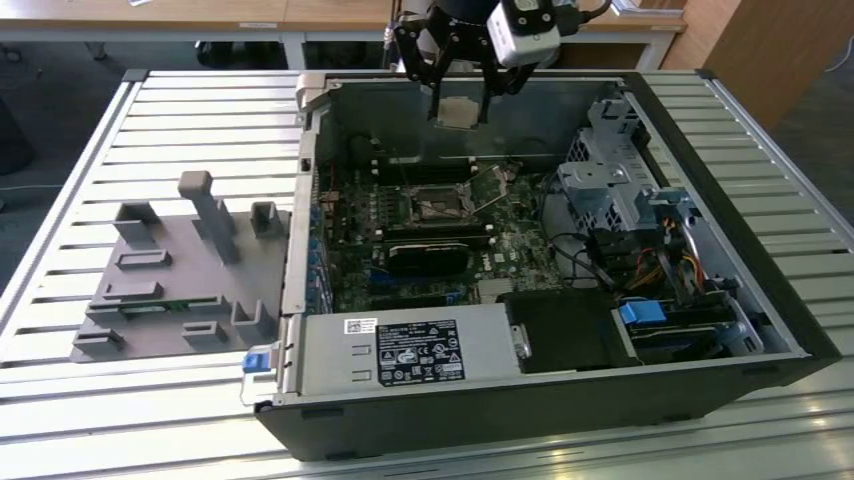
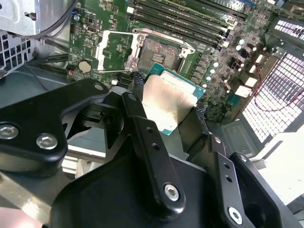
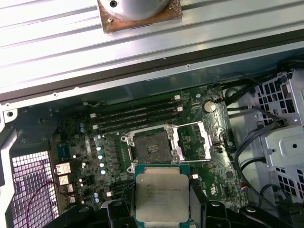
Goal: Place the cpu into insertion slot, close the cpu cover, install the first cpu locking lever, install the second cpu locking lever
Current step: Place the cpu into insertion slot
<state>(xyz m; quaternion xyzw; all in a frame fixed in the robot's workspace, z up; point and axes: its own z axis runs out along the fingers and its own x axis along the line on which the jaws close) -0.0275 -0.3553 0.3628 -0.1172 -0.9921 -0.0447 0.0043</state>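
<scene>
My gripper [image 1: 461, 98] hangs over the motherboard in the open computer case [image 1: 787, 330], shut on the cpu [image 1: 458, 112]. In both wrist views the cpu [image 3: 161, 195] [image 2: 168, 102] is a flat square chip with a silvery top and green edge, held by its two sides between the black fingers [image 2: 142, 128]. The insertion slot [image 3: 151, 147] [image 2: 161, 53] [image 1: 434, 207] lies bare on the green motherboard, some way below the chip. The cpu cover [image 3: 192, 141] [image 2: 111, 47], a thin metal frame, is flipped open beside the slot.
Long memory slots [image 3: 137, 116] run beside the socket. A drive cage [image 1: 614, 180] and cables fill the case on the exterior view's right, and a power supply [image 1: 400, 350] sits at the front. A grey holder fixture [image 1: 180, 270] stands on the slatted table at the exterior view's left.
</scene>
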